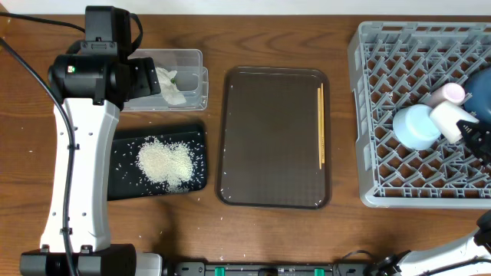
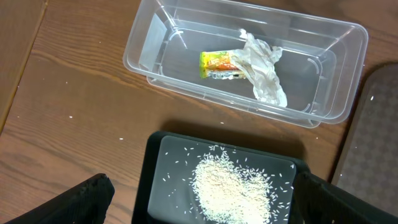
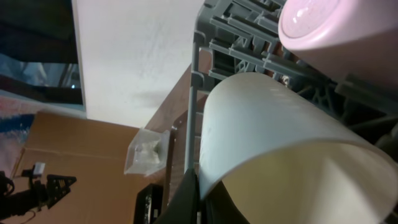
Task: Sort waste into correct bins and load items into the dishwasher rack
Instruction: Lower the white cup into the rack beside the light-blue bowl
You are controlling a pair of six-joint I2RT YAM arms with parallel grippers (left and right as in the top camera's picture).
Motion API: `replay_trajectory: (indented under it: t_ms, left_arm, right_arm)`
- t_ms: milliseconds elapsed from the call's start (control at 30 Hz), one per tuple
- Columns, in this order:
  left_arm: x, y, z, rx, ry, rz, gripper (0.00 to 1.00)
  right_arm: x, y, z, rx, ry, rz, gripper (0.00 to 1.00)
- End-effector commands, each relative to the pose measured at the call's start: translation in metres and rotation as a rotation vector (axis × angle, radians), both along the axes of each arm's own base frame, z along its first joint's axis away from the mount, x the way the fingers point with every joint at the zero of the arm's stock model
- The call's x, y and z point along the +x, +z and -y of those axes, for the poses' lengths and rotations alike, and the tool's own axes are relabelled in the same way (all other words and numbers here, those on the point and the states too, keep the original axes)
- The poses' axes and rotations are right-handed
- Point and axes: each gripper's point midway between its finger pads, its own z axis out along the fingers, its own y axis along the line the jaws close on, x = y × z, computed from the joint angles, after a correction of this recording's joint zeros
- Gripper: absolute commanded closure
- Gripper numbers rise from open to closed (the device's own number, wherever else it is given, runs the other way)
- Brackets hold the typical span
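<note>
My left gripper (image 2: 202, 202) is open and empty, by the left end of the clear tub, behind the black tray (image 2: 155, 180) that holds the rice heap (image 2: 233, 186). The clear tub (image 2: 339, 74) holds the yellow-green wrapper (image 2: 221, 65) and the crumpled napkin (image 2: 264, 74). My right gripper (image 1: 469, 132) is shut on the rim of the white cup (image 1: 447, 117) over the grey rack (image 1: 414, 184). The cup fills the right wrist view (image 3: 280, 143), tilted, with the pink cup (image 3: 342, 31) beside it. A light-blue bowl (image 1: 414, 126) and the pink cup (image 1: 450, 93) are in the rack. The dark-blue bowl (image 1: 483, 103) shows at the right edge. The chopsticks (image 1: 320, 126) lie on the brown tray.
The brown serving tray (image 1: 272, 138) lies in the middle between the black tray (image 1: 123, 180) and the rack. Stray rice grains dot the wood around the black tray. My left arm (image 1: 84, 138) stands over the left side, beside the clear tub (image 1: 192, 57).
</note>
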Motion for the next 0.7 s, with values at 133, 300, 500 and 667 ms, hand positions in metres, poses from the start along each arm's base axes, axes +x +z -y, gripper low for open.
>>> replay_trajectory:
  t_ms: [133,300,500,667]
  left_arm:
    - [-0.002,0.002,-0.003,0.012,0.001,0.001,0.04]
    - [-0.002,0.002,-0.003,0.012,0.001,0.001,0.04]
    - [-0.002,0.002,-0.003,0.012,0.001,0.001,0.04]
    - [-0.002,0.002,-0.003,0.012,0.001,0.001,0.04]
  right_arm:
    - [-0.007,-0.022,0.003,0.018,-0.02,-0.126,0.99]
    - [-0.014,-0.031,0.008,0.042,-0.054,-0.22,0.99]
    - [-0.029,-0.042,0.018,0.038,-0.092,-0.304,0.99]
    - [-0.041,-0.043,0.026,0.061,-0.126,-0.327,0.99]
